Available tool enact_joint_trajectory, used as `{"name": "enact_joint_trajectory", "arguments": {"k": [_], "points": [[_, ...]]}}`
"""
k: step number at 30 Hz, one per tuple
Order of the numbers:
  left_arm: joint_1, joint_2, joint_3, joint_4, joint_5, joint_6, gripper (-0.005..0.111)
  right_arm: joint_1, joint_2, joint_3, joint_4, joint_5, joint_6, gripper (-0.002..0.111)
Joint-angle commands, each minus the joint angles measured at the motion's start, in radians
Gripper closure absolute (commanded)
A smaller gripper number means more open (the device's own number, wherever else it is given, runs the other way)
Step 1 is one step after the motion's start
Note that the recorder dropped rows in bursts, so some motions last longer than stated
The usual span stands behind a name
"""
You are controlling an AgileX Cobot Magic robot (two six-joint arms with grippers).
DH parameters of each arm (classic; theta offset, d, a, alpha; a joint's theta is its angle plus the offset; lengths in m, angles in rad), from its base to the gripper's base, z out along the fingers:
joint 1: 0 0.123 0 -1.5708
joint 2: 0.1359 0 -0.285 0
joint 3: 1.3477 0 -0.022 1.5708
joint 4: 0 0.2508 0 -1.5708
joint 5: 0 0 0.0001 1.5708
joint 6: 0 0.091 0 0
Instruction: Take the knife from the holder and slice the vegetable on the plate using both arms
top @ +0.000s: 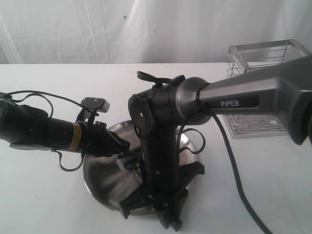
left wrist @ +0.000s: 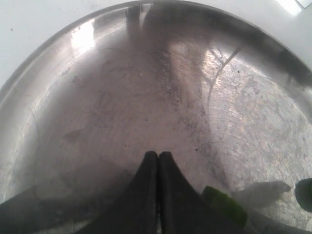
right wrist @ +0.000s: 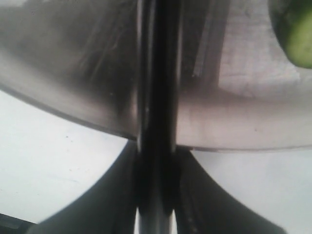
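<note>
1. The plate [top: 100,178] is a round, shallow steel dish with a low rim. Its dull surface is scuffed and scratched, and both claws work above it.
2. The left gripper [left wrist: 158,156] has its two black, wedge-shaped fingers pressed flat together, tips touching, with nothing visible between them. It hangs just over the plate floor.
3. Just beside that claw, near its base, lies a piece of the vegetable [left wrist: 225,204], dark green skin with a paler cut face. A second dark bit [left wrist: 304,194] shows farther out at the picture edge.
4. The right gripper [right wrist: 157,146] points down over the plate rim, its black fingers clamped tight on the knife [right wrist: 157,87]. The knife is a slim, dark, straight bar running away from the claw across the steel.
5. Off to one side of that blade sits a blurred green chunk [right wrist: 296,34].
6. The holder [top: 263,90], a boxy chrome wire basket, stands well apart behind the grey PiPER link [top: 239,100] on the white table [top: 44,195].
</note>
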Motion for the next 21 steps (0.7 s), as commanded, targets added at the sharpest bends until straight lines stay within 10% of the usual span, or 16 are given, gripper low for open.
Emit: {"name": "enact_joint_trajectory", "arguments": {"k": [1, 21], "points": [[-0.005, 0.001, 0.022, 0.025, 0.021, 0.017, 0.107, -0.011, 0.002, -0.008, -0.007, -0.012, 0.001, 0.108], [-0.086, 0.071, 0.022, 0.235, 0.014, -0.173, 0.107, -0.031, 0.002, -0.008, -0.020, -0.004, -0.062, 0.108]]}}
